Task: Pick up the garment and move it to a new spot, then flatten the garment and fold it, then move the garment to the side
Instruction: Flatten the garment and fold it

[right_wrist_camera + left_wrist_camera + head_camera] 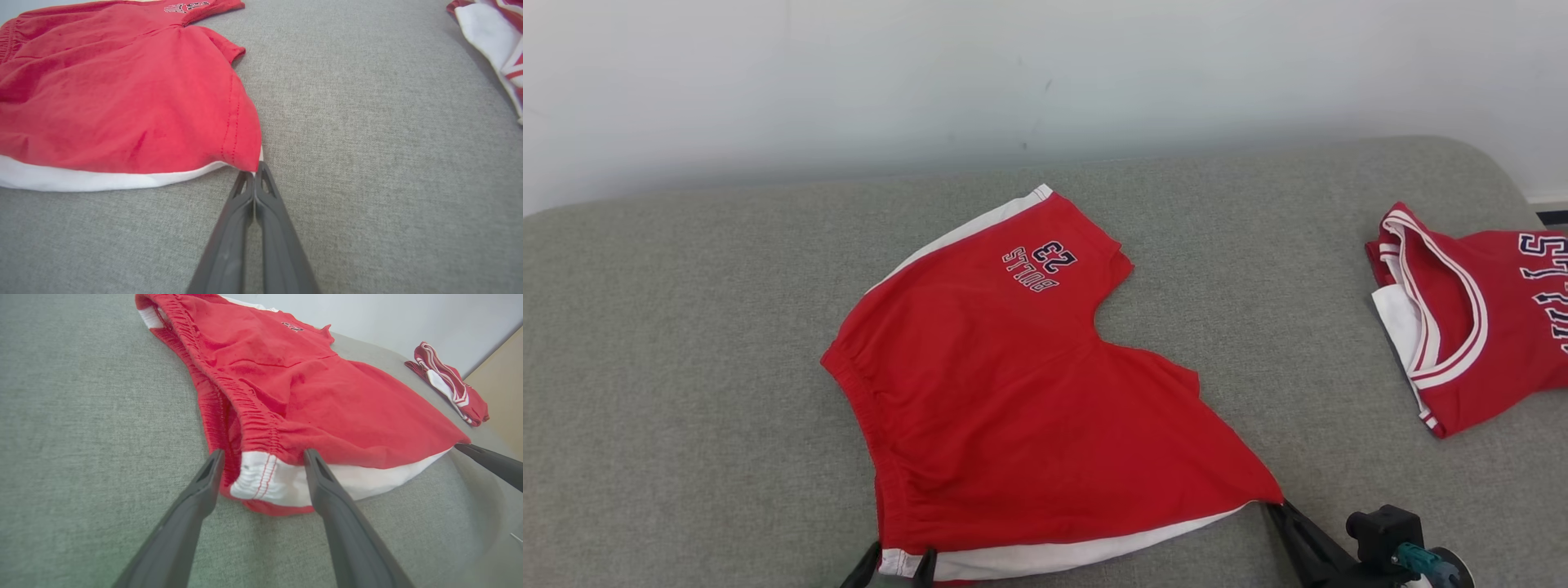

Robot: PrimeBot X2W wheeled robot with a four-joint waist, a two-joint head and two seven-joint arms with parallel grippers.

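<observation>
The garment is a pair of red shorts with white side stripes and a "BULLS 23" print, lying spread on the grey cushioned surface. My left gripper is open at the near edge. Its two dark fingers straddle the white end of the elastic waistband without closing on it. My right gripper is shut, its tips pinching the corner of the leg hem, which is drawn to a point towards it. In the left wrist view the right gripper's fingers come in from the right.
A folded red jersey with white trim lies at the right of the surface, apart from the shorts. A pale wall stands behind the rounded far edge. Bare grey fabric stretches left of the shorts and between the two garments.
</observation>
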